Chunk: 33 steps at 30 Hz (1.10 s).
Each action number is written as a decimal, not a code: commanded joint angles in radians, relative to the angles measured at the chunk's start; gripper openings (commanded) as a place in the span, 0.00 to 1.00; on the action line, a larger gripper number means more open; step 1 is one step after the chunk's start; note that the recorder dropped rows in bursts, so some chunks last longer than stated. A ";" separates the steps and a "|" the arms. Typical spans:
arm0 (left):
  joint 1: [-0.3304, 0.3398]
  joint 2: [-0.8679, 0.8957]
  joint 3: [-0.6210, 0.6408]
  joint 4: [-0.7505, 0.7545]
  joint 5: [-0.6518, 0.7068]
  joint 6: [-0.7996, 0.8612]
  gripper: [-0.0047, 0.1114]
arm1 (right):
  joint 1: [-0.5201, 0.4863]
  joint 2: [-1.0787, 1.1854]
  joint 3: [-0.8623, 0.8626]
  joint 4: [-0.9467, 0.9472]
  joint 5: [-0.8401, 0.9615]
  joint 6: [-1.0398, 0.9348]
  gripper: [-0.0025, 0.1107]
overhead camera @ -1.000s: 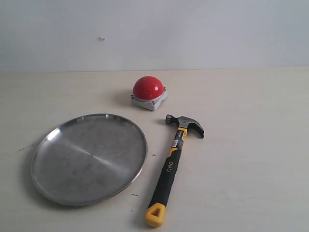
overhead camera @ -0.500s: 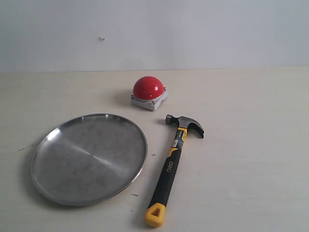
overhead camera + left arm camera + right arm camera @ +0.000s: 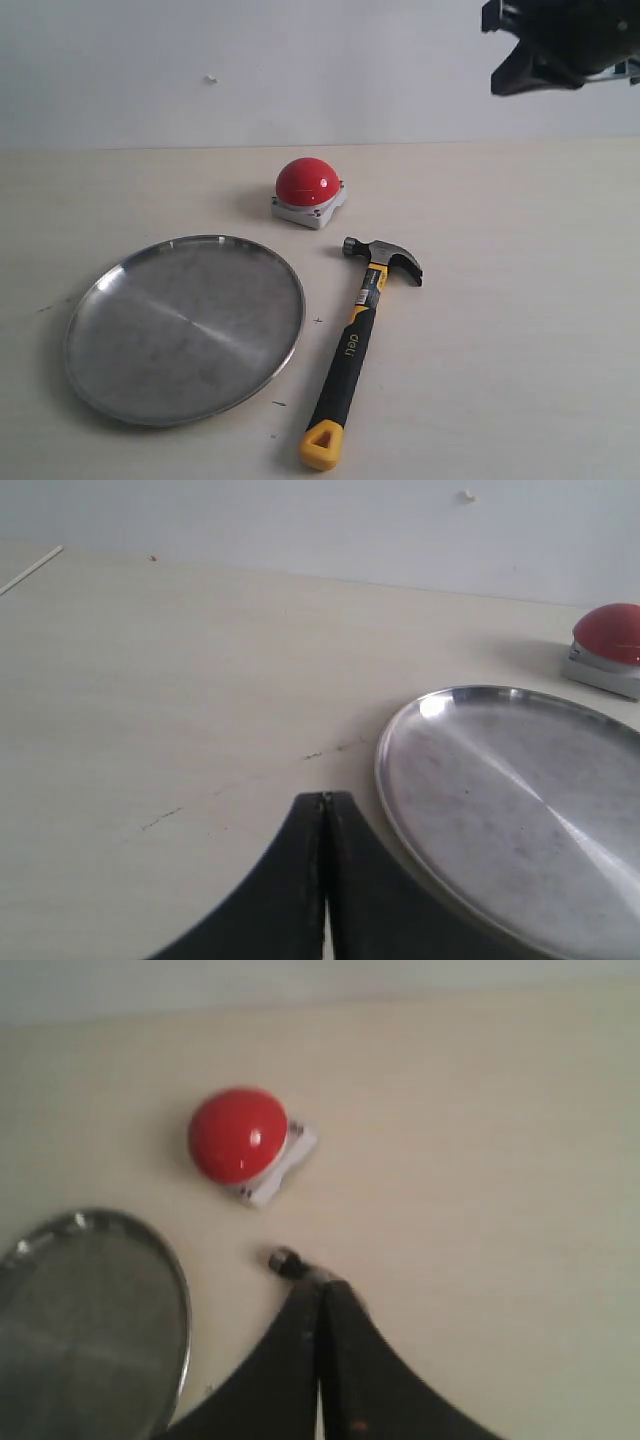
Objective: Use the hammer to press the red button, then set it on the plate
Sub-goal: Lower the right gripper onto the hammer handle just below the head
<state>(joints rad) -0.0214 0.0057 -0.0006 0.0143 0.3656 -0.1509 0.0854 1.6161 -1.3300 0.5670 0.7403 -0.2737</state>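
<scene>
The hammer (image 3: 362, 330) lies flat on the table, its dark head toward the red button (image 3: 307, 181) and its yellow looped end near the front edge. The silver plate (image 3: 185, 325) sits to the hammer's left with nothing on it. High at the top right hangs my right gripper (image 3: 505, 75), well above the table. In the right wrist view that gripper (image 3: 322, 1285) is shut and empty, with the hammer's head (image 3: 285, 1260) peeking out just beyond its tips. My left gripper (image 3: 325, 798) is shut and empty, close to the plate's rim (image 3: 385, 780); it is outside the exterior view.
A pale wooden table (image 3: 520, 300) runs back to a plain white wall (image 3: 300, 60). Faint dark scratches (image 3: 330, 750) mark the tabletop near the plate.
My right arm has come into the exterior view at the top right, where nothing showed before. Hammer, button and plate have not moved.
</scene>
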 commanded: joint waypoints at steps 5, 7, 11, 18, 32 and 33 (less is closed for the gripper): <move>-0.001 -0.006 0.001 0.000 -0.004 -0.001 0.04 | 0.092 0.127 -0.085 -0.365 0.279 0.314 0.02; -0.001 -0.006 0.001 0.000 -0.004 -0.001 0.04 | 0.173 0.143 -0.085 -0.567 0.287 0.501 0.02; -0.001 -0.006 0.001 0.000 -0.004 -0.001 0.04 | 0.296 0.179 -0.085 -0.640 0.231 0.673 0.02; -0.001 -0.006 0.001 0.000 -0.004 -0.001 0.04 | 0.389 0.307 -0.085 -0.625 0.137 0.878 0.02; -0.001 -0.006 0.001 0.000 -0.004 -0.001 0.04 | 0.391 0.397 -0.085 -0.543 0.115 0.937 0.24; -0.001 -0.006 0.001 0.000 -0.004 -0.001 0.04 | 0.391 0.397 -0.085 -0.529 0.115 0.930 0.29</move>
<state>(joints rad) -0.0214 0.0057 -0.0006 0.0143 0.3656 -0.1509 0.4721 2.0151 -1.4081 0.0000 0.8656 0.6720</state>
